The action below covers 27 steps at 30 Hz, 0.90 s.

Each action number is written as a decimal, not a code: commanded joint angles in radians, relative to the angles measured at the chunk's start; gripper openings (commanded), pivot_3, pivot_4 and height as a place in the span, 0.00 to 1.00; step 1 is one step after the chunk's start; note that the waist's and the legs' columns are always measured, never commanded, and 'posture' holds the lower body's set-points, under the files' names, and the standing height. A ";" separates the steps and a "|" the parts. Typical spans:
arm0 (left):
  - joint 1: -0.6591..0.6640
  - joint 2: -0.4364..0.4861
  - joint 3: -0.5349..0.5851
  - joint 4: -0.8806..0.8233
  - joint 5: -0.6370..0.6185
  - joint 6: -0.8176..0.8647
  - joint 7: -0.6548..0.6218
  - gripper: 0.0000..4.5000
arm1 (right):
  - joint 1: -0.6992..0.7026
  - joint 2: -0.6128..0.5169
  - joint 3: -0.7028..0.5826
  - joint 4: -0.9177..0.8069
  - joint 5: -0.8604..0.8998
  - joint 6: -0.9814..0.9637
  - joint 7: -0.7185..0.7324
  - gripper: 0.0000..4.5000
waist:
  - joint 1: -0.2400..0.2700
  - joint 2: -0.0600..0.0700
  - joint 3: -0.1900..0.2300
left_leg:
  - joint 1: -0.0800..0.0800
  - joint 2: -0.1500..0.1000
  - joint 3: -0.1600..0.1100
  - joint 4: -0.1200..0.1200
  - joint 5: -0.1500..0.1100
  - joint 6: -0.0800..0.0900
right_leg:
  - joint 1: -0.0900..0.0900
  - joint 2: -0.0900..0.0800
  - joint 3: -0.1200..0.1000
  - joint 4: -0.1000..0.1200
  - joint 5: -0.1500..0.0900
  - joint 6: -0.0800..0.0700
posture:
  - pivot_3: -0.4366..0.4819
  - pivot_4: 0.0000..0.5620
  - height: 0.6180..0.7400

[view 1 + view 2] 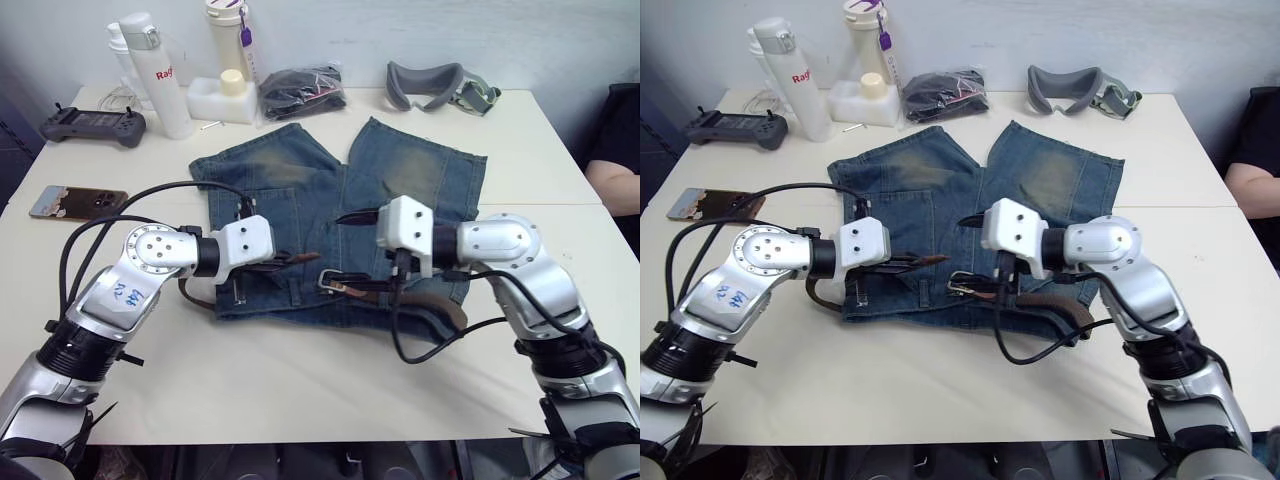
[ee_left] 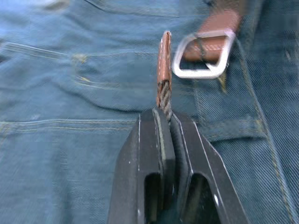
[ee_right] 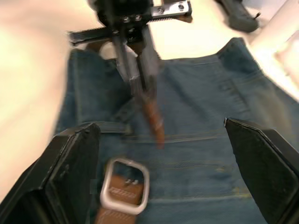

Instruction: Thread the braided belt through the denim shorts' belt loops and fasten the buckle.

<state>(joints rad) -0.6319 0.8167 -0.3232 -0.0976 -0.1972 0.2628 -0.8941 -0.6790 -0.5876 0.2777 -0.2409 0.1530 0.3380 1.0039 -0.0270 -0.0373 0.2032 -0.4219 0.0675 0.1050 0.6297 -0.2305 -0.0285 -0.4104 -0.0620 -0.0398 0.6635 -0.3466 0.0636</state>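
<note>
The denim shorts [image 1: 300, 190] lie flat mid-table, waistband toward me. The braided belt [image 1: 440, 305] runs along the waistband and curls out at the right side. My left gripper [image 1: 298, 260] is shut on the belt's brown tip [image 2: 163, 60], held just above the denim. The silver buckle [image 1: 330, 281] lies on the waistband a short way past that tip, also seen as the buckle [image 3: 125, 186]. My right gripper [image 1: 350, 252] hovers over the buckle, open wide, nothing between its fingers [image 3: 70, 172]. A narrow denim strip, apparently one of the belt loops [image 3: 110, 127], lies near the buckle.
Along the back edge stand two white bottles [image 1: 160, 75], a white box [image 1: 222, 100], a black cloth bundle [image 1: 300, 90] and a grey headset [image 1: 430, 85]. A controller [image 1: 92, 124] and a phone [image 1: 75, 200] lie at the left. A person's arm [image 1: 615, 185] shows at the right edge.
</note>
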 commanded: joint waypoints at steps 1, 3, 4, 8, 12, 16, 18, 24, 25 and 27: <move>-0.050 -0.040 0.006 0.028 0.050 -0.045 -0.029 0.00 | -0.007 0.008 0.029 -0.001 -0.047 -0.019 -0.017 1.00 | 0.001 0.000 0.000 | 0.000 0.000 0.000 0.000 0.000 0.000 | 0.000 0.000 0.000 0.000 0.000 0.000 | 0.48 0.27 0.99; -0.066 -0.062 0.008 0.050 0.071 -0.058 -0.025 0.00 | 0.004 0.012 0.042 0.000 -0.045 0.035 -0.019 1.00 | 0.001 0.000 0.000 | 0.000 0.000 0.000 0.000 0.000 0.001 | 0.000 0.000 0.001 0.000 0.001 0.001 | 0.48 0.27 0.99; -0.072 -0.073 0.009 0.061 0.083 -0.068 -0.024 0.00 | 0.009 0.012 0.050 0.002 -0.049 0.064 -0.023 1.00 | 0.002 0.000 0.000 | 0.000 0.000 -0.001 0.000 0.000 0.002 | 0.000 0.000 0.002 0.000 0.001 0.001 | 0.48 0.27 0.99; -0.087 -0.101 0.009 0.100 0.131 -0.114 -0.039 0.00 | 0.027 0.053 0.047 0.026 -0.039 0.144 -0.068 0.83 | 0.000 0.000 0.000 | 0.000 0.000 0.000 0.002 -0.001 0.004 | 0.000 -0.001 0.003 0.000 0.001 0.002 | 0.48 0.27 0.99; -0.097 -0.131 0.027 0.109 0.137 -0.123 -0.049 0.00 | 0.021 0.071 0.055 0.050 -0.056 0.139 -0.078 0.41 | -0.001 0.000 0.000 | 0.000 0.000 0.002 0.002 0.000 0.004 | -0.001 -0.001 0.003 0.002 0.002 0.003 | 0.48 0.27 0.99; -0.094 -0.157 0.055 0.098 0.118 -0.089 -0.046 0.00 | 0.014 0.078 0.052 0.069 -0.058 0.132 -0.084 0.01 | 0.000 0.000 0.000 | 0.000 0.000 0.002 0.003 0.000 0.004 | -0.001 0.000 0.003 0.003 0.002 0.003 | 0.48 0.27 0.99; -0.090 -0.159 0.070 0.093 0.113 -0.068 -0.047 0.00 | 0.011 0.084 0.048 0.081 -0.058 0.115 -0.088 0.01 | 0.000 0.000 0.000 | 0.000 0.000 0.002 0.003 0.000 0.004 | -0.001 0.000 0.003 0.003 0.002 0.003 | 0.48 0.27 0.99; -0.083 -0.173 0.270 0.015 -0.103 0.311 -0.015 0.37 | 0.005 0.079 0.058 0.130 -0.118 -0.035 -0.109 0.00 | -0.003 0.000 0.000 | 0.000 0.001 0.002 0.004 0.000 0.004 | -0.001 0.000 0.003 0.004 0.002 0.003 | 0.48 0.27 0.99; -0.082 -0.167 0.330 0.001 -0.152 0.413 0.010 0.46 | 0.001 0.081 0.058 0.150 -0.136 -0.078 -0.121 0.00 | -0.003 0.000 0.000 | 0.000 0.001 0.001 0.004 0.000 0.004 | -0.001 0.000 0.003 0.004 0.002 0.003 | 0.48 0.27 0.99; -0.085 -0.148 0.428 -0.028 -0.239 0.645 0.057 0.64 | -0.003 0.084 0.054 0.183 -0.165 -0.154 -0.139 0.00 | -0.005 0.000 0.000 | 0.000 0.001 0.001 0.004 0.000 0.004 | -0.001 0.000 0.004 0.004 0.002 0.003 | 0.48 0.27 0.99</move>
<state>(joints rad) -0.6999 0.6443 0.0018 -0.0721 -0.3426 0.7084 -0.8790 -0.6643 -0.5047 0.3463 -0.0610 0.0127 0.2721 0.8849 -0.0316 -0.0372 0.2032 -0.4213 0.0687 0.1063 0.6335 -0.2307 -0.0251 -0.4114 -0.0626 -0.0357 0.6686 -0.3452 0.0662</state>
